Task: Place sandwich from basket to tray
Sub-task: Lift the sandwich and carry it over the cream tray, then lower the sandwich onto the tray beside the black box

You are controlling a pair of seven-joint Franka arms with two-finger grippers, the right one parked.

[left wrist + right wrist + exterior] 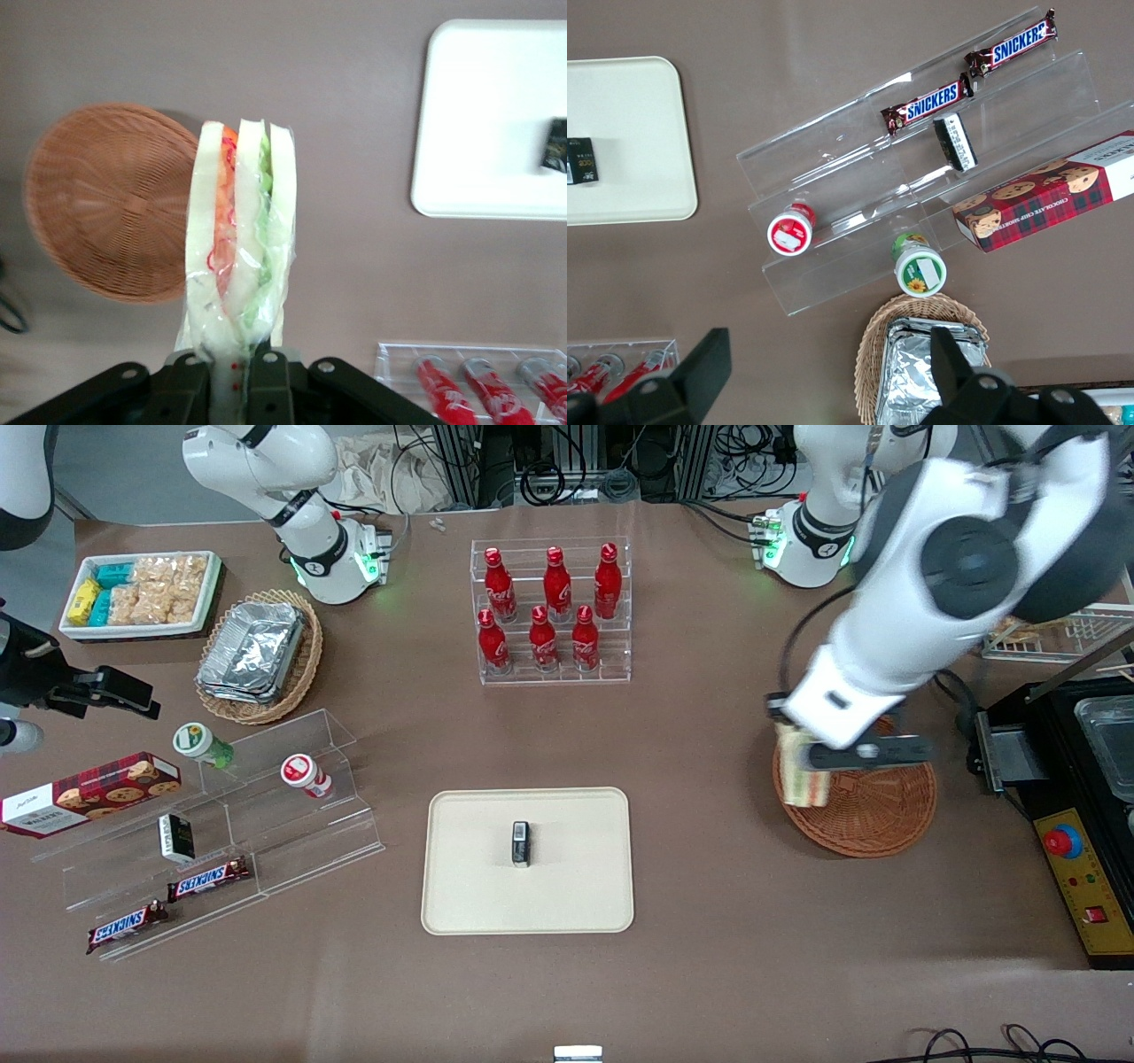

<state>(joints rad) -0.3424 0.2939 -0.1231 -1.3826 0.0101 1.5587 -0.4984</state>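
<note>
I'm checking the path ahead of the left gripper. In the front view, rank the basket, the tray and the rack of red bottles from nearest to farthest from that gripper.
The gripper holds the sandwich above the basket's edge.
1. Basket: just to one side of it.
2. Tray: mid-table, toward the parked arm's end.
3. Rack of red bottles: farther from the camera; roughly as far as the tray, hard to separate.

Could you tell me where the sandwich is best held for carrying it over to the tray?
As the gripper holds it now: shut on one narrow end of the sandwich, fingers pressing the flat bread faces. That leaves the layered cut edge free. It hangs above the basket rim, clear for the tray.
</note>
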